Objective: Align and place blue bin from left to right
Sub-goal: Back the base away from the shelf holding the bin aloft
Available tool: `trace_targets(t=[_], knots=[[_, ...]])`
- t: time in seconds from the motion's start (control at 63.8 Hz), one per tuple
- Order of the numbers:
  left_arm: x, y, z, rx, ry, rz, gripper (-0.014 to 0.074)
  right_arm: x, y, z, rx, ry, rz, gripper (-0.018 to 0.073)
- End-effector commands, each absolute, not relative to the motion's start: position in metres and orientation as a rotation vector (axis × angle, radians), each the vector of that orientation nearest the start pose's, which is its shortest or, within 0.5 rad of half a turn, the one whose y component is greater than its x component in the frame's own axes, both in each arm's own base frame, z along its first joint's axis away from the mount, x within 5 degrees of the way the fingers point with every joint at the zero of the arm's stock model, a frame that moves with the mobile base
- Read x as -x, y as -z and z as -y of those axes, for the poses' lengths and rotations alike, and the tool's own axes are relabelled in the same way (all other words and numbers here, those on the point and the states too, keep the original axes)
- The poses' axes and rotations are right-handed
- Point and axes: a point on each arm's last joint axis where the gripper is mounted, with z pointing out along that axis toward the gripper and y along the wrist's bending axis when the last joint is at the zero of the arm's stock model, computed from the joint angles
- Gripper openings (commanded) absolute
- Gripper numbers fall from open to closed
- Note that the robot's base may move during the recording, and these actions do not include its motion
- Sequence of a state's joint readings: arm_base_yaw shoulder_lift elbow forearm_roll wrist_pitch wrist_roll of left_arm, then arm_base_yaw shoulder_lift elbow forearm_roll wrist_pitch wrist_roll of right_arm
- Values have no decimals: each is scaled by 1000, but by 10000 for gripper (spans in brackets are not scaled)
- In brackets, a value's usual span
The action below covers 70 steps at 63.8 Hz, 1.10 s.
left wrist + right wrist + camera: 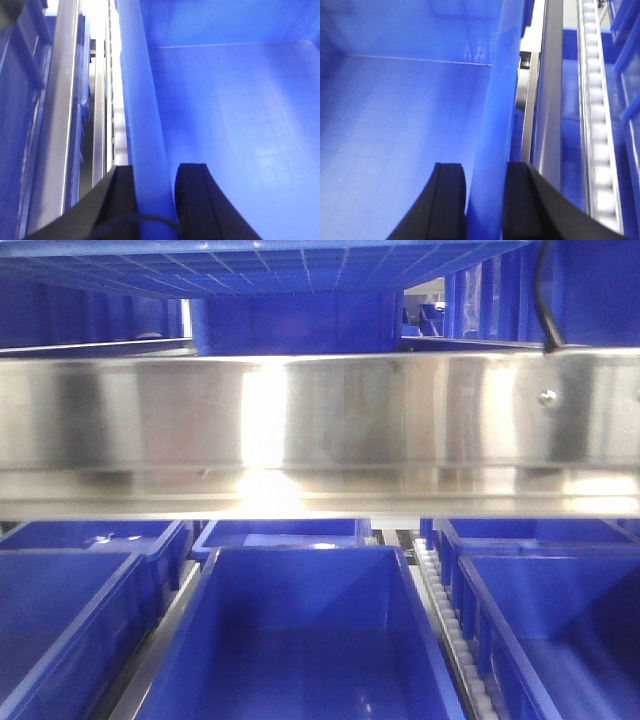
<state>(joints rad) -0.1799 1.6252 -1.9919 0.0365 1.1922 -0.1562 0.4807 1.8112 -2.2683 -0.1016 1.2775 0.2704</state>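
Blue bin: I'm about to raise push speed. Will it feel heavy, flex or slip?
Probably light: the blue bin looks empty. Its thin smooth walls may flex or slip where the left gripper and right gripper pinch them. The roller track alongside suggests it would glide readily.

The left gripper [155, 172] is closed on the left wall of the blue bin [225, 125]: one of its fingers [192, 200] inside, one outside, both against the wall. The right gripper [484, 170] clamps the right wall likewise, fingers [447, 200] either side
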Motion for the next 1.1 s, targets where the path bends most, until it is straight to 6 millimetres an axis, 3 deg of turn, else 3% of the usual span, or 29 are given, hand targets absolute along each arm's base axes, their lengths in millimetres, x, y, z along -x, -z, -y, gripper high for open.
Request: trace_targets(t=[0.0,1.081], knots=[[-328,-488,51,-36,78,-2203,-15,-331,-497,-153,236,-199,-2183,-78],[-328,-488,51,-36,72,-2203,-15,-331,-497,-153,236,-199,-2183,-78]])
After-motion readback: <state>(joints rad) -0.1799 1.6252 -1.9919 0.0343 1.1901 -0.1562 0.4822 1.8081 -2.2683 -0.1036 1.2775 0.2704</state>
